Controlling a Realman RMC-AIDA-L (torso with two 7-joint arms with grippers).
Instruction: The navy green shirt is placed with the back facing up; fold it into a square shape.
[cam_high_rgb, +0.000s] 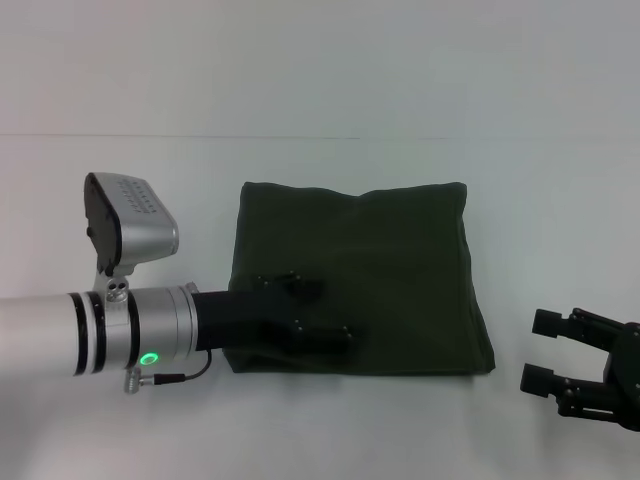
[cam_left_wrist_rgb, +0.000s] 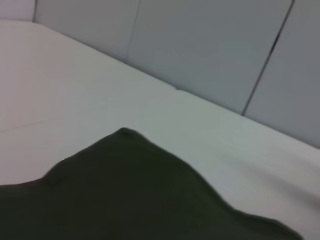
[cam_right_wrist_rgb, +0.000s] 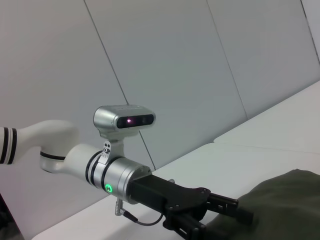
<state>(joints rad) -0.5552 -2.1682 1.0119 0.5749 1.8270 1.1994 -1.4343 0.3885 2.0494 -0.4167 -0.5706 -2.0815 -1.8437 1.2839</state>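
Shirt (cam_high_rgb: 380, 270), folded square, lies under left tool (cam_high_rgb: 325, 310), prongs apart; right tool (cam_high_rgb: 545, 350) gapes beside it.

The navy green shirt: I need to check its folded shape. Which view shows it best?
Head view: the whole navy green shirt lies as a rough square. The left wrist view shows one corner; the right wrist view, an edge.

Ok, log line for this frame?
shirt: folded, roughly square | left gripper: over shirt's near-left part | right gripper: open, off shirt, right of it
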